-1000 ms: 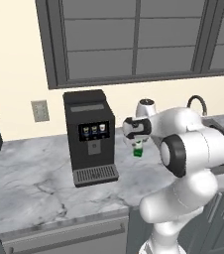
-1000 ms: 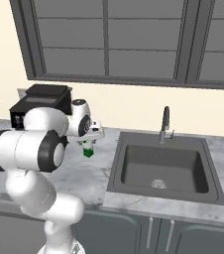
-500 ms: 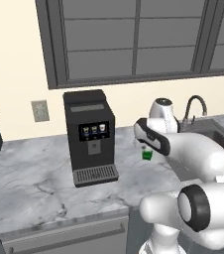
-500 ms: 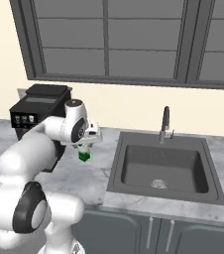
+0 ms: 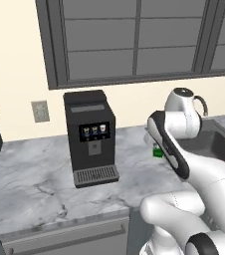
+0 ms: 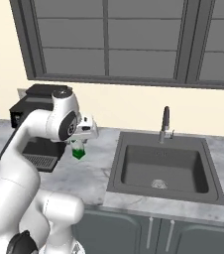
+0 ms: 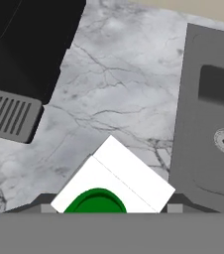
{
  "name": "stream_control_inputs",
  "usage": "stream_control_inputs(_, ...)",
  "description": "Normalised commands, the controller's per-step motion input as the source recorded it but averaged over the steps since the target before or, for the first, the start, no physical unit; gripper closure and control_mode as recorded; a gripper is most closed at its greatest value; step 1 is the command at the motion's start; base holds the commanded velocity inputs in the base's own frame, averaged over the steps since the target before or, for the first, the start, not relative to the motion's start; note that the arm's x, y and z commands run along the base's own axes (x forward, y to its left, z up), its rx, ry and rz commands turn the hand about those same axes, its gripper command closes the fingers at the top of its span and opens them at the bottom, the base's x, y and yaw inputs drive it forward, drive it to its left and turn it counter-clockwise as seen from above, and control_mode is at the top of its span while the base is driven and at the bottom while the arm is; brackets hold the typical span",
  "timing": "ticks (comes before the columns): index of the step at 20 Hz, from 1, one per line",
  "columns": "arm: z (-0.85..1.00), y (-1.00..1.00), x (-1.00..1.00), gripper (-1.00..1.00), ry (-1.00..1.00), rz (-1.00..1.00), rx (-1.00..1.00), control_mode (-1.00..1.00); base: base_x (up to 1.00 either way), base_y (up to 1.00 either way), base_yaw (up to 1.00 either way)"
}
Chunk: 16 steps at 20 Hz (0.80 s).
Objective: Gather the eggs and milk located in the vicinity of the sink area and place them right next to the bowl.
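1. The gripper (image 6: 79, 145) hangs above the marble worktop (image 6: 91, 171), between the black coffee machine (image 5: 91, 137) and the sink (image 6: 163, 166).
2. Its jaws stand part-way closed on the milk (image 6: 78, 149), a small carton with a pale top and a bright green lower part, held clear of the worktop.
3. In the left base view the arm hides most of the carton; a green corner of the milk (image 5: 158, 152) shows beside the forearm, near the sink's left rim.
4. In the hand view the milk (image 7: 116, 184) sits right at the bottom, between the fingers: a white folded top with a round green cap.
5. Beneath it lies bare grey-veined worktop (image 7: 119, 94), with the coffee machine's drip grille (image 7: 10, 114) at the left and the sink (image 7: 210, 124) with its round drain at the right.
6. The dark faucet (image 6: 166, 124) stands at the sink's back edge, under the window (image 6: 109, 37).
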Motion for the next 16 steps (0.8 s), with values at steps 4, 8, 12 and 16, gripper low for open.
stream_control_inputs(4, 0.02, -0.02, -0.09, 1.00, 0.00, 0.00, 0.00, -1.00, 0.00, 0.00, 0.00)
stream_control_inputs(8, 0.00, 0.00, 0.00, 1.00, 0.00, 0.00, 0.00, -1.00, 0.00, 0.00, 0.00)
stream_control_inputs(12, 0.00, 0.00, 0.00, 1.00, 0.00, 0.00, 0.00, -1.00, 0.00, 0.00, 0.00)
stream_control_inputs(16, 0.00, 0.00, 0.00, 1.00, 0.00, 0.00, 0.00, 1.00, -0.43, -0.26, -0.03)
